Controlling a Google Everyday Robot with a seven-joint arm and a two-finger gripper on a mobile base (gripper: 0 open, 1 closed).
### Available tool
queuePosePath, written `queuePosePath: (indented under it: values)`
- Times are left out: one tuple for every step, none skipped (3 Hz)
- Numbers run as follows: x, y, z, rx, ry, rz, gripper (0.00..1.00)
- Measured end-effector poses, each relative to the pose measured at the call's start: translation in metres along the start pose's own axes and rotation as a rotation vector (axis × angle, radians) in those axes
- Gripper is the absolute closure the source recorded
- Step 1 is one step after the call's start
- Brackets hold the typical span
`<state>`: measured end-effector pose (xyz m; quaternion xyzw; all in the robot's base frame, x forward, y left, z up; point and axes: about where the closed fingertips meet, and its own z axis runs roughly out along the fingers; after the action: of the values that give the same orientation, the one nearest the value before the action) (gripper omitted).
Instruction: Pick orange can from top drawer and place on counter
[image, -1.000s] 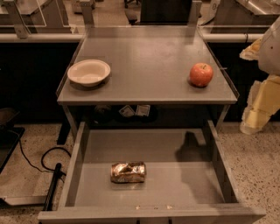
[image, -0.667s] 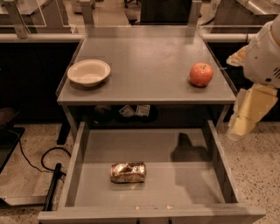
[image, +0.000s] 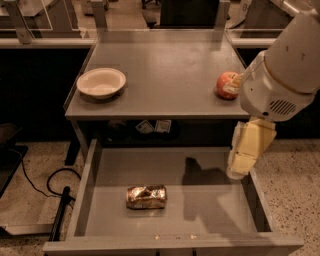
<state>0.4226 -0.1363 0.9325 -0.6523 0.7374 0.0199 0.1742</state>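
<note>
The orange can (image: 146, 197) is seen lying on its side on the floor of the top drawer (image: 84, 196), a little left of the middle and near the front wall. It is squashed and full of dents, and it is shiny gold-orange with brown patches. No name or writing can be read on it. The drawer is grey and wide, with low walls, and it is seen open below the bench (image: 170, 60). Two small pale tags (image: 153, 126) are stuck under the front edge of the bench, but their words cannot be read. A pale bowl (image: 101, 82) is set on the left of the bench and a red apple (image: 227, 85) on the right. The cream claw (image: 240, 167) is hung from a big white arm (image: 285, 65) over the right side of the drawer, well apart from the can. Nothing is seen held by it, and it is fully open. Its dark shadow is thrown on the drawer floor right of the can.
</note>
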Motion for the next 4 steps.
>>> queuePosePath:
  values:
    - [-0.001, 0.001, 0.000, -0.001, -0.002, 0.000, 0.00]
    - [-0.003, 0.007, 0.014, -0.011, -0.022, -0.007, 0.00]
    - [-0.012, 0.009, 0.054, -0.041, -0.074, -0.029, 0.00]
    - [-0.016, 0.006, 0.085, -0.057, -0.116, -0.054, 0.00]
